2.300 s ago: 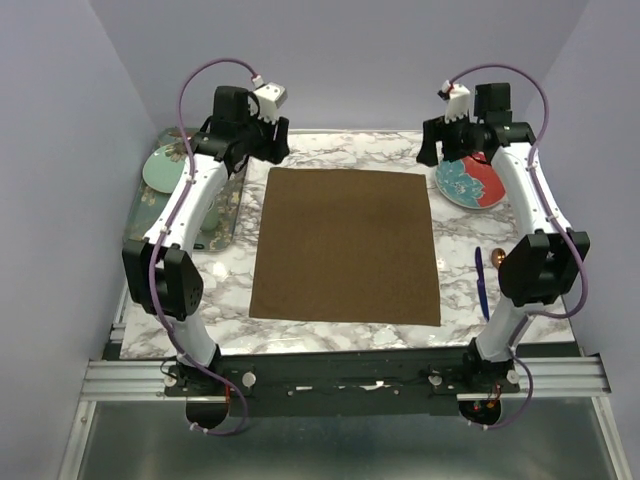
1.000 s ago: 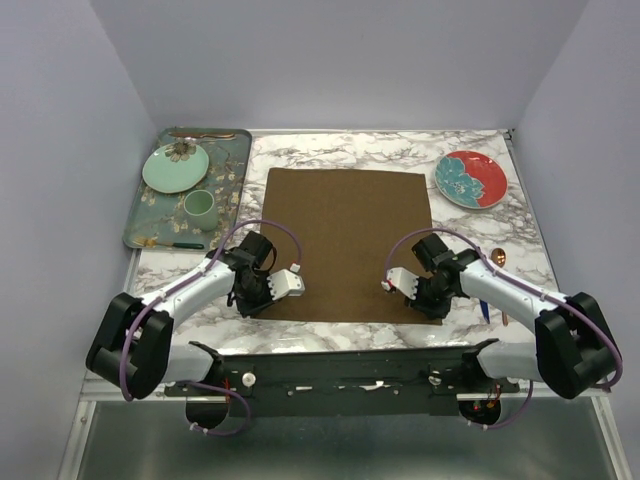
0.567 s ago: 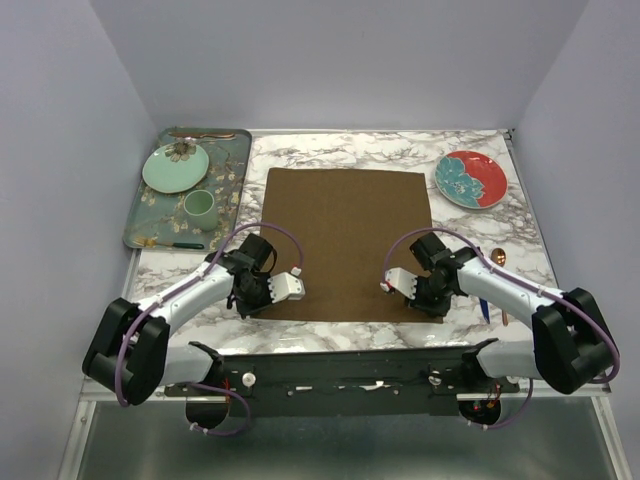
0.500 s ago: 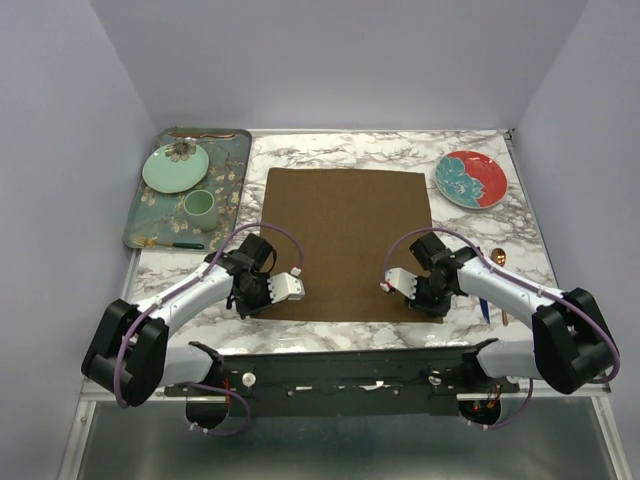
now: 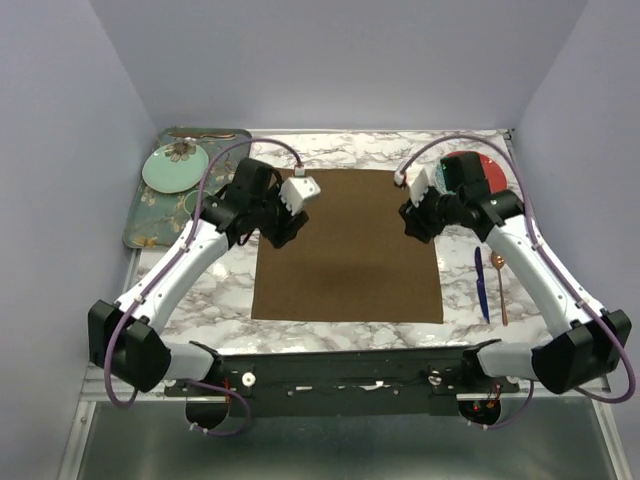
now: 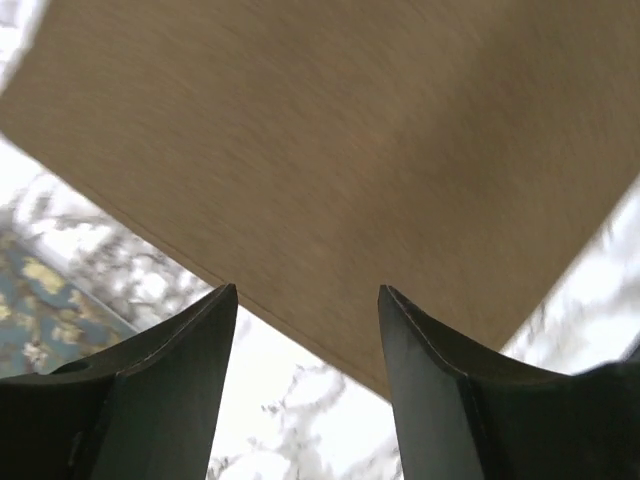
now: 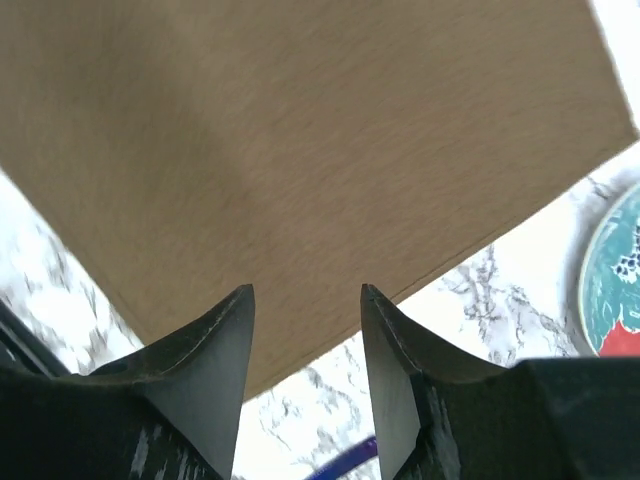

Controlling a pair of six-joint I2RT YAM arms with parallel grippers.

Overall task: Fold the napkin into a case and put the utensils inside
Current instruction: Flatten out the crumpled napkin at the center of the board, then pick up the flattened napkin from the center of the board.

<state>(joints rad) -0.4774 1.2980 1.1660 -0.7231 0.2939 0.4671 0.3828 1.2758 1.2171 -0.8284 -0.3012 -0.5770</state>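
Note:
The brown napkin point(image 5: 345, 245) lies flat and unfolded in the middle of the marble table. My left gripper point(image 5: 272, 232) hovers open over its left edge near the far corner; in the left wrist view the napkin point(image 6: 350, 150) edge runs between the open gripper point(image 6: 305, 300). My right gripper point(image 5: 420, 225) hovers open over the right edge; the right wrist view shows the napkin point(image 7: 300, 140) edge under the gripper point(image 7: 305, 295). The blue-handled utensil point(image 5: 481, 283) and the copper utensil point(image 5: 499, 288) lie side by side to the right of the napkin. Both grippers are empty.
A dark green floral tray point(image 5: 150, 215) with a teal plate point(image 5: 172, 168) stands at the far left; its corner shows in the left wrist view point(image 6: 40, 300). A red and teal plate point(image 5: 490, 170) sits at the far right, partly behind my right arm, and shows in the right wrist view point(image 7: 615, 270).
Both arms have swung from the napkin's near corners to its side edges near the far end. The napkin has stayed flat. The utensils have not moved.

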